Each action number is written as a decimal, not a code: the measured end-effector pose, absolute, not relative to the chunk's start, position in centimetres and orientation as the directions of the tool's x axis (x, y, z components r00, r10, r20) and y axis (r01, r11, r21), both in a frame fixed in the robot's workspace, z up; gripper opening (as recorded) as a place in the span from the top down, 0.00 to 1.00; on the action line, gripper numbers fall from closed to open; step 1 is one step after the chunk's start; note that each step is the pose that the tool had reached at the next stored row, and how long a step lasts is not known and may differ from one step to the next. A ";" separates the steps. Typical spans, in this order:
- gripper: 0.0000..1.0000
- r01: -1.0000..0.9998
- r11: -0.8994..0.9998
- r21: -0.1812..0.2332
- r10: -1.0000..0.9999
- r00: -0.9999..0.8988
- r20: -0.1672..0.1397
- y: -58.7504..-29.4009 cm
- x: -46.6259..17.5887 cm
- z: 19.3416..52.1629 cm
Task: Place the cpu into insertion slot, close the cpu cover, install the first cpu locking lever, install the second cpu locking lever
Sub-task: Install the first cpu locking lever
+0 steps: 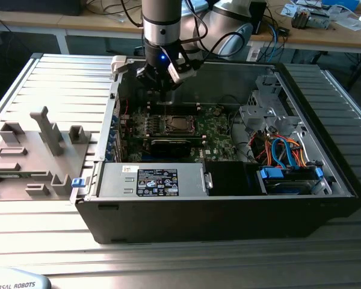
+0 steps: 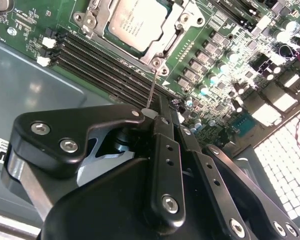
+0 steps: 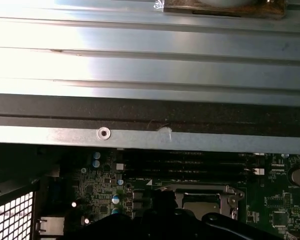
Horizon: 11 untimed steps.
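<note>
Fixtures of grey plastic (image 1: 24,162) lie on the ribbed metal surface (image 1: 48,78) at the exterior view's left, with the open computer case (image 1: 228,205) beside them. Inside it, the cpu (image 1: 179,124) already sits in the insertion slot (image 1: 166,125), and in the second wrist view the cpu cover (image 2: 182,27) looks closed around it. The claw (image 1: 167,77) hangs at 12 o'clock of the slot. In the second wrist view its fingers are drawn narrow, apparently pinching the end of a thin locking lever (image 2: 151,87) that runs from the cover's corner. So a lever step seems in hand; it calls for a steady grip on so slim a rod. Coloured drive cables (image 1: 283,150) lie at 3 o'clock.
</note>
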<state>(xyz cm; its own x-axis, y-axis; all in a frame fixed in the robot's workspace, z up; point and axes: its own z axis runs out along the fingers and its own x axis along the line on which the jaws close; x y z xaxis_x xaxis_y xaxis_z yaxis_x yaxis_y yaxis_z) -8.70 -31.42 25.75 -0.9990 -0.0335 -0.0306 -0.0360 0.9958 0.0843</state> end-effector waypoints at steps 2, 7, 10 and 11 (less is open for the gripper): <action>0.89 -0.036 0.996 0.083 -0.034 -0.999 -0.031 -31.4 -8.5 25.7; 0.89 -0.036 0.996 0.079 -0.034 -0.999 -0.030 -31.4 -8.2 25.7; 0.89 -0.036 0.996 0.077 -0.034 -0.999 -0.030 -31.4 -8.1 25.7; 0.89 -0.036 0.996 0.076 -0.034 -0.999 -0.030 -31.4 -8.0 25.7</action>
